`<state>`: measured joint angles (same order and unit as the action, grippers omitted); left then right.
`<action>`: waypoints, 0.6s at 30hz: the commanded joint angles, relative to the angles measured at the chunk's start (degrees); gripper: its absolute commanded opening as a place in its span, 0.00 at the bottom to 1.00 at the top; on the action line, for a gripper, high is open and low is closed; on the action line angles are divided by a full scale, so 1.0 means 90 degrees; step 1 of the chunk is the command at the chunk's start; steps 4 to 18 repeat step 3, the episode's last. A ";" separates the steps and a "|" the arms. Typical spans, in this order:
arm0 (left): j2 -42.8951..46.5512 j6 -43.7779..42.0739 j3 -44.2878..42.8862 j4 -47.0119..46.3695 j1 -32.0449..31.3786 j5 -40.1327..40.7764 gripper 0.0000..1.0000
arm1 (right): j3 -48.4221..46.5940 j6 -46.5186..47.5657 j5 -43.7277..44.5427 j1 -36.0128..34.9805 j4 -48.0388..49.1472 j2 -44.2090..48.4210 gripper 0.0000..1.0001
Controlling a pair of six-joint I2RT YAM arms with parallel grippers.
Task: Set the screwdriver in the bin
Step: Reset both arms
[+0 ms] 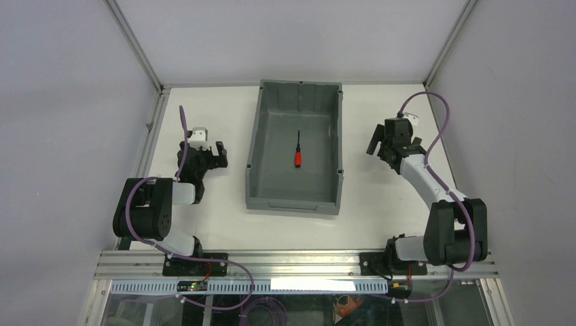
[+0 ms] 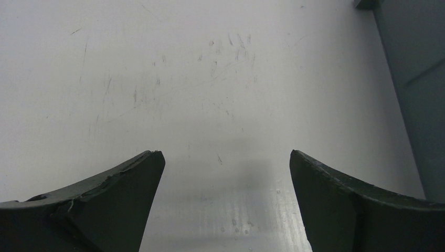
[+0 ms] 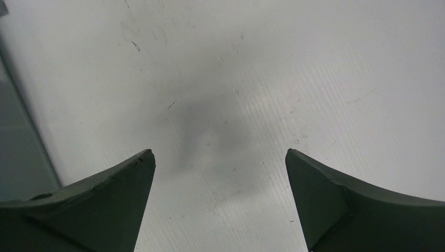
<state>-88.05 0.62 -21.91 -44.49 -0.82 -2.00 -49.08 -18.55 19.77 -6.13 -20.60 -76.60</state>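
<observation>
- Far left, seen from above: left gripper [image 1: 219,155] over bare white counter [image 1: 204,217], spread wide, gripping nothing, well apart from the bin's left wall.
- From the left wrist: same left gripper [image 2: 224,157], fingers [image 2: 131,194] far apart, only scuffed counter between them; grey bin wall [image 2: 420,79] at about 2 o'clock.
- Centre: bin [image 1: 253,142] standing on the counter between the two arms; screwdriver [image 1: 298,153] lying flat on its floor near the middle, black shaft toward 12 o'clock, red handle toward 6.
- Found at roughly 3 o'clock of the left gripper and 9 o'clock of the right, touched by neither.
- Right: right gripper [image 1: 377,146] just beside the bin's right wall, fully wide, holding nothing.
- From the right wrist: right gripper [image 3: 219,155] over bare counter, bin edge [image 3: 16,147] at 9 o'clock.
</observation>
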 commanded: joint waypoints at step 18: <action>0.0193 0.0058 0.0023 -0.0213 -0.0065 -0.0134 0.99 | -0.0201 -0.0146 0.0204 0.0042 0.0259 -0.0119 0.99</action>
